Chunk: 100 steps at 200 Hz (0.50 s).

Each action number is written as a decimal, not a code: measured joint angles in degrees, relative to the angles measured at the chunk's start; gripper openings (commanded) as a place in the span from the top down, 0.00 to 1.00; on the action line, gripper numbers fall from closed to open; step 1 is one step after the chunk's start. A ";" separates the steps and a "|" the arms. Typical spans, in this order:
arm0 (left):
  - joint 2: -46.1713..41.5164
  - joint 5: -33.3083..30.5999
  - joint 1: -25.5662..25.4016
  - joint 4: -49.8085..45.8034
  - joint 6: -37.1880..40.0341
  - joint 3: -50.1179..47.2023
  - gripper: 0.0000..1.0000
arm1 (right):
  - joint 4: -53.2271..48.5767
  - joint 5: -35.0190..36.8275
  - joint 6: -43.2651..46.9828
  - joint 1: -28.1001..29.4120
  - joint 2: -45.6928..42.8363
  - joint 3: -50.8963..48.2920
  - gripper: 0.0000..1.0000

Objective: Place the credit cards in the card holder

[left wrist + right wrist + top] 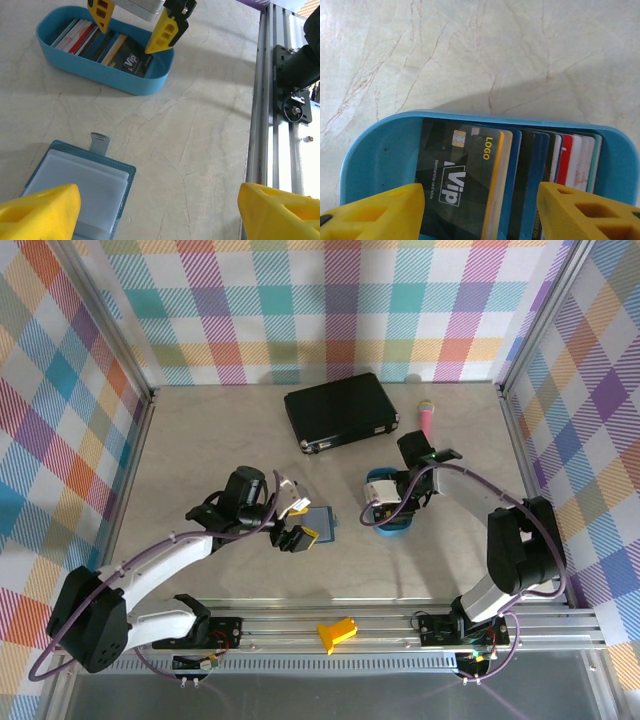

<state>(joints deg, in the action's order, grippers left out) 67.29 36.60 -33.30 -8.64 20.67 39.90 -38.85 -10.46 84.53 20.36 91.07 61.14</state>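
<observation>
Fetching a card looks to be the step in hand: the right gripper (480,212) hangs, jaws spread and empty, over the credit cards (470,175) packed overlapping in the blue oval tray (375,150) at frame bottom. Next it must dip and pinch just one. The left gripper (160,215), wide and empty, hovers over the open teal card holder (80,182), lower left, pale pockets up

Robot lab cell (plaid walls (330,310), aluminium rail (400,624)).
</observation>
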 measured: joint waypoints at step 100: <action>1.77 0.00 -0.02 0.00 0.02 0.00 0.16 | 0.24 1.66 -2.47 1.14 5.27 0.83 0.35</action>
<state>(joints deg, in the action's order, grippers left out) 69.06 36.60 -33.32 -8.64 20.69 39.90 -38.61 -8.80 82.06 21.50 96.33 61.98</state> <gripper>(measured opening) 0.835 0.648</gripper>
